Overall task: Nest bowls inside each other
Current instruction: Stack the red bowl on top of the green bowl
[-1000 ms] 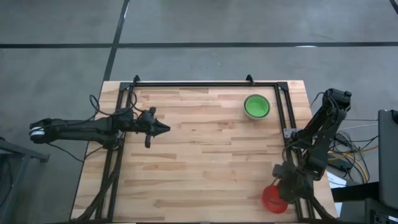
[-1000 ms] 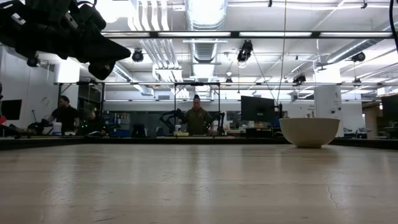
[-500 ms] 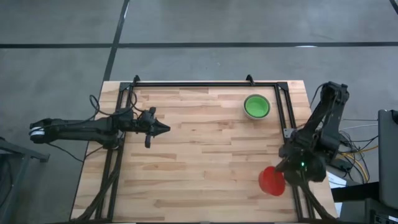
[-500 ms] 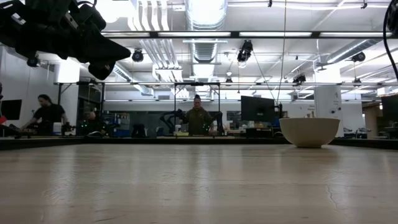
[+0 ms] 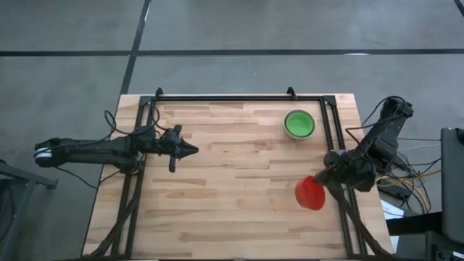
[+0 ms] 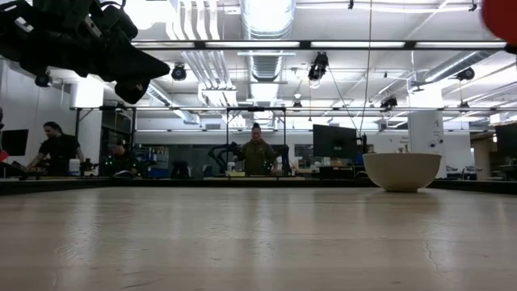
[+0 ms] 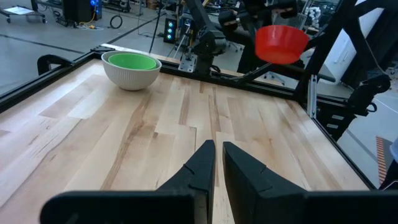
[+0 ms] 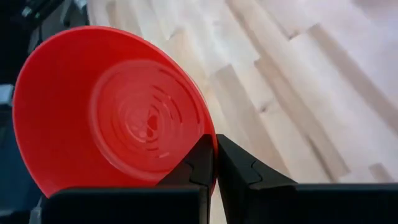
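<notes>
A red bowl (image 5: 309,193) hangs above the table's right side, with my right gripper (image 5: 322,183) shut on it. The left wrist view shows the red bowl (image 7: 282,43) in the air, and the low view shows it at the top corner (image 6: 501,16). A green bowl (image 5: 299,123) sits nested inside a pale white bowl (image 7: 127,76), which rests on its base at the far right. My left gripper (image 5: 194,150) hovers shut over the table's left half, touching nothing. My right gripper pinches the red bowl's rim (image 8: 210,163), one finger (image 8: 196,165) on the inside of the wall and the other outside. The fingers come from the table's right side, slanting down. The bowl hangs clear of the table, its hollow facing the wrist camera.
A black rail frame (image 5: 239,98) runs round the far and side edges of the wooden table. Cables and equipment (image 5: 406,185) lie off the right edge. Bare wood (image 5: 239,181) lies between the arms. People (image 6: 257,153) stand in the room beyond.
My right gripper has risen and gone from the near right corner toward the far edge, turning somewhat, still shut on the red bowl. The bowl has been lifted with it and now hangs farther in over the table.
</notes>
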Motion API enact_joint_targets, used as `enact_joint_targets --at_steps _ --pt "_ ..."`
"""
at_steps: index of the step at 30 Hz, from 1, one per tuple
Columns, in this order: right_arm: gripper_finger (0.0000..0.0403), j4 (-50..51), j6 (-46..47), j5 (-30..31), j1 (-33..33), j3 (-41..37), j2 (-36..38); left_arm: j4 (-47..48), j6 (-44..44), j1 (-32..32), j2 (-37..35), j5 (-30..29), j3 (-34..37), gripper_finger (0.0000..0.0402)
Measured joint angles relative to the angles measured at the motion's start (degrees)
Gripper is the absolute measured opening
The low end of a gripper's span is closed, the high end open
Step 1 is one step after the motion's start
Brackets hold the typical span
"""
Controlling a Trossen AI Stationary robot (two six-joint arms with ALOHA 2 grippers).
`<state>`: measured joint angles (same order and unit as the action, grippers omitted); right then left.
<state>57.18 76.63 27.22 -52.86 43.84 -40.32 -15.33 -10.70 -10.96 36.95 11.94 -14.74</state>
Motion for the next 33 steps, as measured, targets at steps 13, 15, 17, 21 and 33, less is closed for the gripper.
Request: enact_joint_targets --at_steps 13,15,17,21,33 --pt "0.0011 3.97 -5.56 -0.04 22.05 4.53 -0.89 -0.02 0.00 0.02 0.00 0.00 0.00 0.0035" --pt "0.0011 3.93 -7.67 -0.19 26.38 5.80 -1.72 0.00 0.00 0.00 0.00 0.00 0.00 0.0035" --pt "0.0011 3.95 -10.06 -0.51 30.52 7.19 -2.73 -0.02 0.00 0.00 0.00 0.00 0.00 0.0035" --pt "0.0011 3.00 -17.15 -2.35 38.14 9.73 -5.47 -0.01 0.00 0.00 0.00 0.00 0.00 0.0035" --pt "0.0011 -1.19 -28.11 -9.73 55.13 11.09 -10.05 0.00 0.00 0.02 0.00 0.00 0.00 0.0035"
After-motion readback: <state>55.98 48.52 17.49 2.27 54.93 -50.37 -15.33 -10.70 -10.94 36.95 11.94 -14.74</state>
